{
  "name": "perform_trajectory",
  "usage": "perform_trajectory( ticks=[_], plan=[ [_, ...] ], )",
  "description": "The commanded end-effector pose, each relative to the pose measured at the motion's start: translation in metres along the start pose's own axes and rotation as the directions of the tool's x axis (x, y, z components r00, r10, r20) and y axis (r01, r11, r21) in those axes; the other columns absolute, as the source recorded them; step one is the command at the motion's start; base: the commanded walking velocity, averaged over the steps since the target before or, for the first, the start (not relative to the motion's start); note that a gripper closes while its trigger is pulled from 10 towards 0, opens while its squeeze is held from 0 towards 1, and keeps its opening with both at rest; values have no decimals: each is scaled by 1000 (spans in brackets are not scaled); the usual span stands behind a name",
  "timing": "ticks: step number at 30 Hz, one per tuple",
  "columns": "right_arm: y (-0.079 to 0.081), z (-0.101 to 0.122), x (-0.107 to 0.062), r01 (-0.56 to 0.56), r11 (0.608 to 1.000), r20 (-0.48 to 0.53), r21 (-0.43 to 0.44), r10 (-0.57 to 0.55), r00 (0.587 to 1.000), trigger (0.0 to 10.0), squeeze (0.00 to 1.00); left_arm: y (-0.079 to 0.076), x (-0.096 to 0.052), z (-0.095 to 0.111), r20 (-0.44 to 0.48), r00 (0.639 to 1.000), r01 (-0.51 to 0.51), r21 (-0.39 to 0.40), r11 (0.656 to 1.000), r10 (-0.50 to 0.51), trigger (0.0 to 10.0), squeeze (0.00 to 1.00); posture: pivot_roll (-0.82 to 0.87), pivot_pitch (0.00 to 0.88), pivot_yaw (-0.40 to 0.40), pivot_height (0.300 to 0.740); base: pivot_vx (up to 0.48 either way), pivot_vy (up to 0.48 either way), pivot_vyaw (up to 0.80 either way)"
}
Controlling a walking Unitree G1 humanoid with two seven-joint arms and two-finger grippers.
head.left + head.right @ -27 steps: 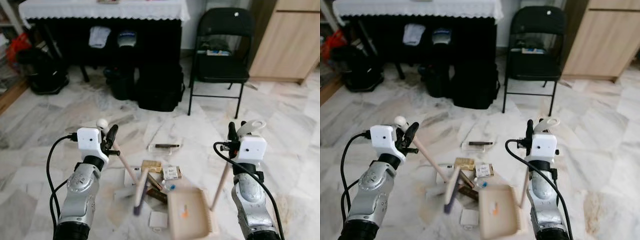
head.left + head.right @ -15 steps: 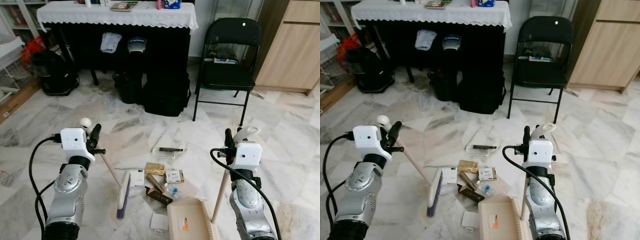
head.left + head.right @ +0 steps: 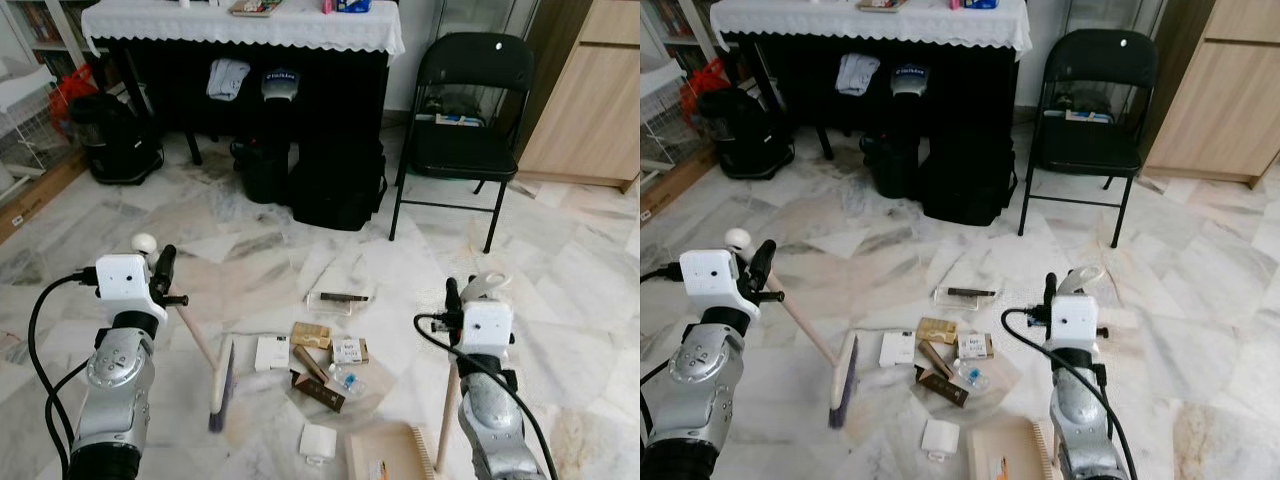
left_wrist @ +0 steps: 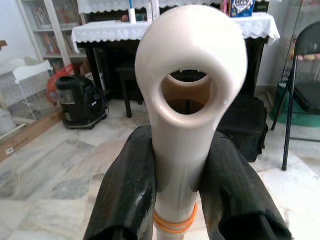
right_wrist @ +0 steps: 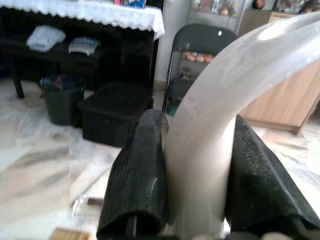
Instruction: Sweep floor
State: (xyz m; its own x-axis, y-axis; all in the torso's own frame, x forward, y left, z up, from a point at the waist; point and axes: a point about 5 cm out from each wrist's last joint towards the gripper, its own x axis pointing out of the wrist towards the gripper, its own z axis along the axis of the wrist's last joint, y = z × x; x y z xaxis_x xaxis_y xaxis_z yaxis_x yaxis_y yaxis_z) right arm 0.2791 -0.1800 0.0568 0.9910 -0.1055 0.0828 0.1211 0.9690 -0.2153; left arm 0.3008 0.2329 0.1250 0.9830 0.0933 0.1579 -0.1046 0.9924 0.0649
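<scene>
marble floor [image 3: 560,270] carries a litter pile [image 3: 322,358] between the two grippers. broom [image 3: 218,380] slants down from the left gripper [image 4: 186,190], which is clamped on its handle, head resting just left of the litter. dustpan [image 3: 392,455] lies below the litter, beside the right gripper [image 5: 195,200], which is clamped on its upright handle.

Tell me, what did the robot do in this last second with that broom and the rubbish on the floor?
The left gripper, shut on the broom, drew its head back to the robot's left, away from the litter pile; it had been right against the pile. The dustpan also moved back toward the robot, so it sits lower in the picture. The right gripper kept hold of the dustpan handle; the litter lay as before.
</scene>
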Motion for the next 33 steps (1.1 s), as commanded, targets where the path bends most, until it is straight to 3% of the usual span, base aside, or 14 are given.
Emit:
perform_trajectory(
  ticks=[1,7,21,28,33],
  plan=[
    [1,3,3,-14,1000,24,-18,15,1000,10000,0,0,3,7,36,999,-2,8,1000,2,10000,0,-48,66,18,740,0,0,0],
    [3,-3,4,11,999,-16,35,-10,1000,10000,0,-3,3,5,30,1000,8,4,1000,-8,10000,0,-48,70,18,740,0,0,0],
    [-1,8,11,37,998,46,58,-40,998,10000,0,-4,5,7,42,999,15,-5,1000,-15,10000,0,-45,71,19,740,0,0,0],
    [-4,8,15,84,982,13,169,-87,996,10000,0,-3,6,8,44,999,17,-5,1000,-17,10000,0,-47,70,19,740,0,0,0],
    [-7,7,14,99,975,-9,201,-99,995,10000,0,-2,6,8,45,999,13,-3,1000,-13,10000,0,-48,69,18,740,0,0,0]
  ],
)
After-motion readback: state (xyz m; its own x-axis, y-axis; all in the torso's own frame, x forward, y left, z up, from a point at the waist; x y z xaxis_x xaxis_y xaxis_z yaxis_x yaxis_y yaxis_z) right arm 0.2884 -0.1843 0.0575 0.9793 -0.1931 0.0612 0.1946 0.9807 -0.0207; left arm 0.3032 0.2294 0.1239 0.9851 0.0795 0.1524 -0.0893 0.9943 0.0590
